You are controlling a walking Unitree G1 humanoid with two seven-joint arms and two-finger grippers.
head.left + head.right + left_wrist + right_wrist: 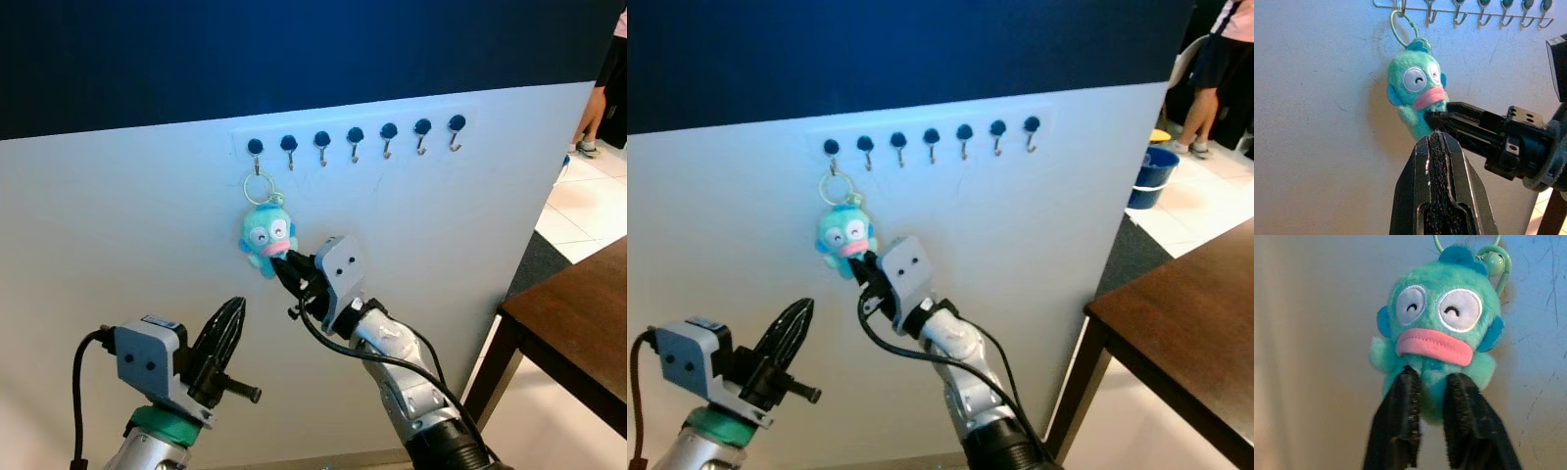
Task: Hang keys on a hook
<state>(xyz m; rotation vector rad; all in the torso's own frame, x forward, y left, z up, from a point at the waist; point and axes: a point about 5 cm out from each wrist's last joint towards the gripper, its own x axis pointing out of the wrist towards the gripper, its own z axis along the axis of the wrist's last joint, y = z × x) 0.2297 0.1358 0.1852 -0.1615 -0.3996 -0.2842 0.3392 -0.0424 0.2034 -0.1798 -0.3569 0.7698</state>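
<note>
A teal plush fish keychain (266,235) hangs against the white wall panel (118,245). Its pale green ring (258,186) is looped on the leftmost hook (256,149) of a row of blue-capped hooks (355,137). My right gripper (282,266) reaches up from below, shut on the plush's lower body (1432,396), with one finger on each side of it. My left gripper (230,318) is shut and empty, pointing up just below and left of the plush; its fingertips (1436,137) sit close under the right fingers.
A dark wooden table (578,323) stands at the right, near the panel's edge. Beyond it are tiled floor, a blue bucket (1146,176) and a person's legs (596,108). The other hooks to the right are bare.
</note>
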